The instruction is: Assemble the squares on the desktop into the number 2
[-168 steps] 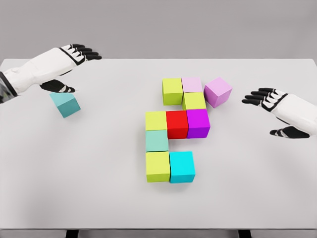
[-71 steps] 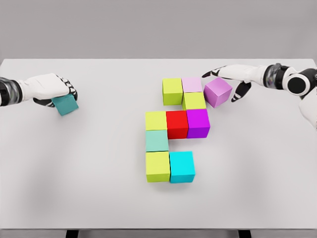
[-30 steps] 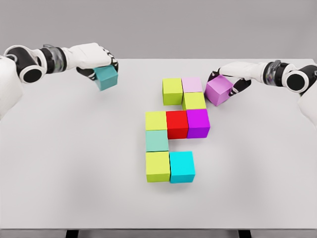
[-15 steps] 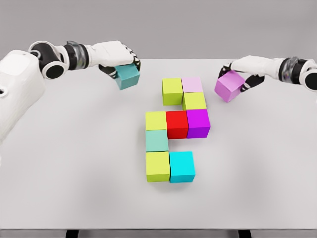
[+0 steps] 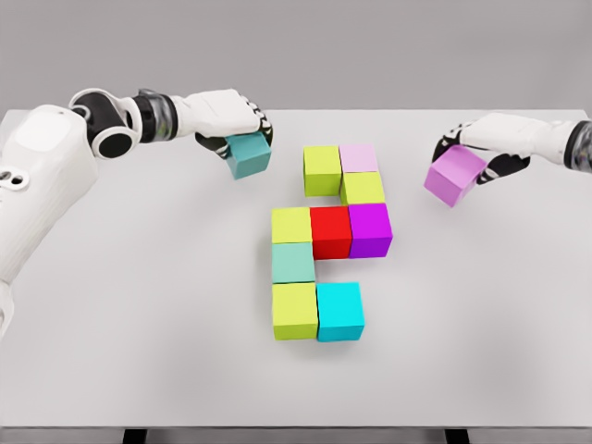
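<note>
On the white worktop, nine cubes sit packed together near the middle. In the far row, a lime-green cube touches a pale pink cube on its right. Just in front of the pink one sits a second lime-green cube. The next row holds a third lime-green cube, a red cube and a magenta cube, side by side and touching. Below the left end of that row comes a mint-green cube, then a fourth lime-green cube, with a bright cyan cube touching its right side at the near end of the cluster.

The left hand reaches in over the far edge of the worktop, left of the cluster, its fingers wrapped around a teal cube. That cube is tilted and lies just beside the far lime-green cube, with a gap between them. Whether it rests on the surface or hangs just above it cannot be told.

The right hand comes in near the far right corner, fingers curled over the top of a light purple cube. This cube is tilted too and is well apart from the cluster, to its right.
</note>
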`<state>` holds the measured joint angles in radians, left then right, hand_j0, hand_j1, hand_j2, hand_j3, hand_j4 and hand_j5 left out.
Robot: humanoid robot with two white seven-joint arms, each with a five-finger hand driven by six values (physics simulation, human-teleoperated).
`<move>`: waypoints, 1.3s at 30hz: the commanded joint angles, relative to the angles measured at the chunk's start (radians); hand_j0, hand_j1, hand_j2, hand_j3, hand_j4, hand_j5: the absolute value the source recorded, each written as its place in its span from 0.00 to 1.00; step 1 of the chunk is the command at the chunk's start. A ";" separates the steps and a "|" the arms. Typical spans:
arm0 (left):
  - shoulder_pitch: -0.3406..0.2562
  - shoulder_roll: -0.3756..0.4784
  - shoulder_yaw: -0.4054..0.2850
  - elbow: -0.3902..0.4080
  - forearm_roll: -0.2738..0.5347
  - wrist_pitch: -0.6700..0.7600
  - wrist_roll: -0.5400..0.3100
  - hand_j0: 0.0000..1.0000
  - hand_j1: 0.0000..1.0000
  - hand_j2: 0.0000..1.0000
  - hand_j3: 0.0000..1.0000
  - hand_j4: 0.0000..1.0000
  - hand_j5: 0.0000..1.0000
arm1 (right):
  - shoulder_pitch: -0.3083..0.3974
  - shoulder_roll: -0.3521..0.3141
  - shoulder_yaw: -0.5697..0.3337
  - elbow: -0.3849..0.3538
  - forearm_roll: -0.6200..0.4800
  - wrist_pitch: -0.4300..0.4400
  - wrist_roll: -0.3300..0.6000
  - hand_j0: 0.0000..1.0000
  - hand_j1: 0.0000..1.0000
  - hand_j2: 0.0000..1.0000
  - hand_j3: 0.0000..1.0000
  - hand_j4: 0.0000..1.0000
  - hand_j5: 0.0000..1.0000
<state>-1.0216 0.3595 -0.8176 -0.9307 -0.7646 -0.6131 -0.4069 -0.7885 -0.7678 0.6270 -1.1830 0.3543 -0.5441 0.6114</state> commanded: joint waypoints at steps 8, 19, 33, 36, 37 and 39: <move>0.015 0.003 0.001 -0.002 0.002 0.002 0.000 0.62 0.62 0.62 0.62 0.62 0.62 | 0.054 -0.094 0.000 -0.153 -0.074 0.006 0.000 0.61 0.61 0.61 0.61 0.61 0.61; 0.032 0.003 0.000 0.010 0.005 0.002 0.002 0.80 0.80 0.80 0.80 0.80 0.80 | 0.120 -0.182 0.000 -0.290 -0.141 0.004 0.000 0.61 0.61 0.61 0.61 0.61 0.61; 0.018 0.010 -0.017 0.012 0.018 0.002 0.003 1.00 1.00 1.00 1.00 1.00 1.00 | 0.236 -0.288 0.000 -0.509 -0.155 0.010 0.000 0.61 0.61 0.61 0.61 0.61 0.61; 0.003 0.036 -0.008 0.012 0.027 0.002 0.005 1.00 1.00 1.00 1.00 1.00 1.00 | 0.261 -0.304 0.002 -0.560 -0.155 0.012 0.000 0.61 0.61 0.61 0.61 0.61 0.61; 0.002 0.052 -0.006 0.012 0.050 0.002 0.005 1.00 1.00 1.00 1.00 1.00 1.00 | 0.268 -0.306 0.002 -0.572 -0.155 0.012 0.000 0.61 0.61 0.61 0.61 0.61 0.61; 0.002 0.081 -0.005 0.012 0.057 0.002 0.005 1.00 1.00 1.00 1.00 1.00 1.00 | 0.270 -0.306 0.003 -0.575 -0.155 0.012 0.000 0.61 0.61 0.61 0.61 0.61 0.61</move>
<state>-1.0186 0.4179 -0.8270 -0.9192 -0.7231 -0.6127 -0.4025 -0.5139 -1.0669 0.6300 -1.7391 0.2047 -0.5353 0.6113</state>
